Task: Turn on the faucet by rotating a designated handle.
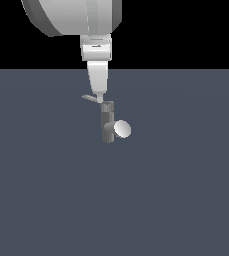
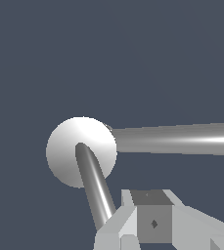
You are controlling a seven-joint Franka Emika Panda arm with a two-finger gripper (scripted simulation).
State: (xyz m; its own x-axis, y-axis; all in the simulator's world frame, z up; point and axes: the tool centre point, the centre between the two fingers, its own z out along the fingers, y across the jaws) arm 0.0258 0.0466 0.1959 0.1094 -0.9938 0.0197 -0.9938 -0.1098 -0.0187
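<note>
The faucet [image 1: 107, 125] is a dark grey upright post with a stubby spout [image 1: 121, 129] that ends in a pale round face. Its handle [image 1: 90, 98] is a thin light grey lever slanting from the post's top toward the exterior view's left. My gripper [image 1: 100, 95] hangs straight down, its tips just above the post's top and right beside the handle's root. The fingers look pressed together, with nothing between them. In the wrist view the handle [image 2: 96, 189] runs from the faucet's pale round cap [image 2: 64, 146] to my fingers [image 2: 152, 219], touching or nearly touching them.
The faucet stands alone on a flat dark blue-grey floor [image 1: 176, 200]. A thicker grey bar of the faucet [image 2: 182, 139] runs across the wrist view. My arm's large white links [image 1: 76, 15] hang above.
</note>
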